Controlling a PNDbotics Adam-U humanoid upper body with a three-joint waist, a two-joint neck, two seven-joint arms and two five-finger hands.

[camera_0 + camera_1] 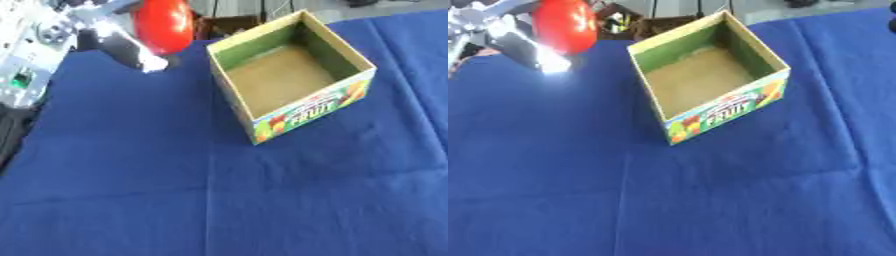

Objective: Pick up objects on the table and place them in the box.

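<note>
Our left hand grips a red fruit. It looks smooth, rigid and probably slippery. The box sits open to its right.

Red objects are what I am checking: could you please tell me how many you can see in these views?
1. A round red object is held in the left hand at upper left, beside the open fruit box, whose visible floor looks bare.
</note>
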